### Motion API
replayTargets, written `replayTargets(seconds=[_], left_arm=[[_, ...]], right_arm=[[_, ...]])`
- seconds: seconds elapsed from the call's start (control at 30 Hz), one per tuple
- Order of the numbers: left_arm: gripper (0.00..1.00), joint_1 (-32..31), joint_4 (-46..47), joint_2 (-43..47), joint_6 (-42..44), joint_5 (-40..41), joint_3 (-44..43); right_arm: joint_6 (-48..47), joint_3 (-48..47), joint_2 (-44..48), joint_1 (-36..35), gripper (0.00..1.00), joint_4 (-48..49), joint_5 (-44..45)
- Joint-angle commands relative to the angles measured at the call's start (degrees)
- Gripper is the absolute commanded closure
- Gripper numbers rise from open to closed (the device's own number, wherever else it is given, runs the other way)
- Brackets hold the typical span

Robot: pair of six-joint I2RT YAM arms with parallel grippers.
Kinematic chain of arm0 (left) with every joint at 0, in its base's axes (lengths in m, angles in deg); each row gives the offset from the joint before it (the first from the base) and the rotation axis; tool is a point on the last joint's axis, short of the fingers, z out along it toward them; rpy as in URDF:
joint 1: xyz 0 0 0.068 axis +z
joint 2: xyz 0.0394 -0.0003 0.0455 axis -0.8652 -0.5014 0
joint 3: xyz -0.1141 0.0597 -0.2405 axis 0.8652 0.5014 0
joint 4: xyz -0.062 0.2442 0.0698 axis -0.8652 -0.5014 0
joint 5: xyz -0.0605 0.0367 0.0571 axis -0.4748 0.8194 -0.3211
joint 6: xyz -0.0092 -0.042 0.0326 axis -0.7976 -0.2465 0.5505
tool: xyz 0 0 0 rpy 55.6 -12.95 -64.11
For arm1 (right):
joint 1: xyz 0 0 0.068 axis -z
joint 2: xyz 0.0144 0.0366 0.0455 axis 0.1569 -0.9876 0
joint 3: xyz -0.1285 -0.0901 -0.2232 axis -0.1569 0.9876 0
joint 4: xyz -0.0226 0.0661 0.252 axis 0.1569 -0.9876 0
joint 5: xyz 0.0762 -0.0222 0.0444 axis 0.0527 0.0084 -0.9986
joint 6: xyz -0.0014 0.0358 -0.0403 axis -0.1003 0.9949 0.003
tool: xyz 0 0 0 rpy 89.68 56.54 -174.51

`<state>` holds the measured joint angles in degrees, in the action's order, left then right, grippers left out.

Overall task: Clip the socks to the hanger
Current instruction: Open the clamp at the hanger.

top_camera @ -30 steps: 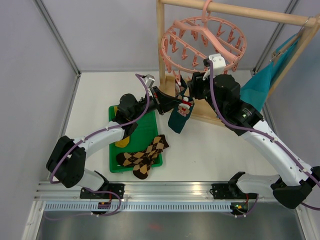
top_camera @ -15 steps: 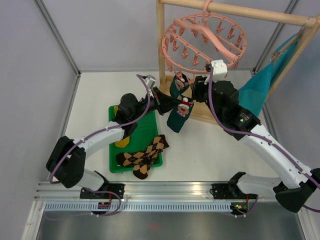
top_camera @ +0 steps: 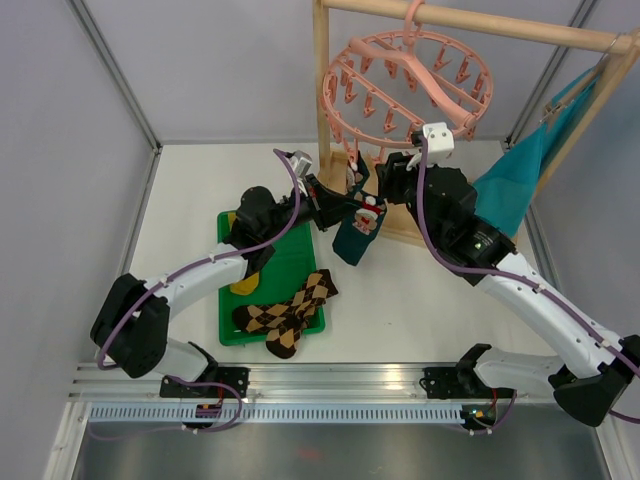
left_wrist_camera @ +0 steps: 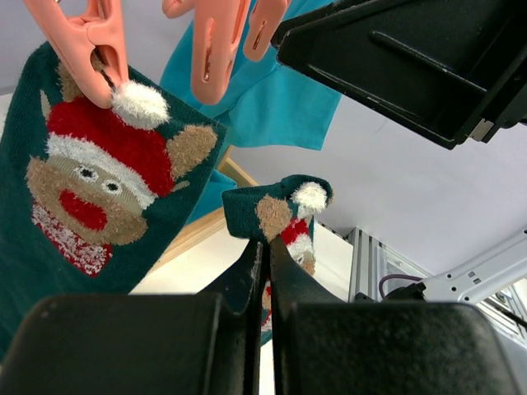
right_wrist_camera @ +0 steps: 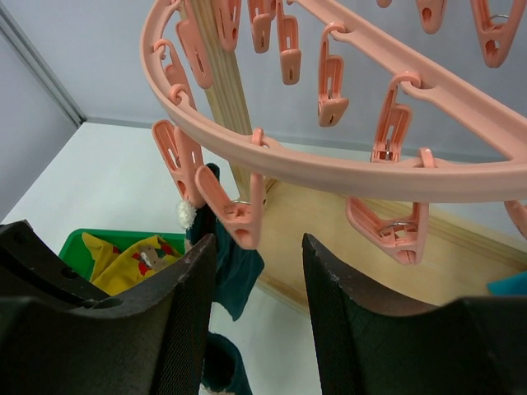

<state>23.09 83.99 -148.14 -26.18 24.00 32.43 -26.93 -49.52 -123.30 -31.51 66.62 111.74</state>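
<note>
Teal sock (left_wrist_camera: 284, 216) sits pinched in the closed left gripper (left_wrist_camera: 265, 263). Next, the right gripper (right_wrist_camera: 251, 280), jaws apart, should pinch a clip (right_wrist_camera: 235, 216) open.

Left white-and-black arm (top_camera: 200, 275) stretches from its base up and to the right, forearm nearly level, wrist out front. Its black two-finger left gripper (top_camera: 340, 205) is pinched tight, fingers (left_wrist_camera: 247, 280) pressed together on the cuff of a dark teal Christmas sock (left_wrist_camera: 280, 206). Right white-and-black arm (top_camera: 540, 300) climbs up and left from its base, wrist raised high. The black right gripper (top_camera: 385, 168) points nearly level, jaws parted, thick fingers (right_wrist_camera: 185, 313) standing clearly apart.
</note>
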Motion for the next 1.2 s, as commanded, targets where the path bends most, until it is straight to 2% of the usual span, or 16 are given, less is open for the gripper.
replayTargets(seconds=[0.0,0.5,1.17], left_arm=[[0.98,-0.18,1.05,2.34,2.47,0.22,0.06],[0.98,-0.18,-1.15,3.75,4.32,0.31,0.15],[0.98,-0.18,-2.64,4.37,5.72,0.31,-0.29]], right_arm=[[-0.62,0.62,1.07,-0.77,0.47,4.7,2.14],[-2.55,3.7,-0.77,-2.53,0.44,12.44,5.39],[-3.7,2.38,-6.14,-2.71,0.38,16.48,8.73]])
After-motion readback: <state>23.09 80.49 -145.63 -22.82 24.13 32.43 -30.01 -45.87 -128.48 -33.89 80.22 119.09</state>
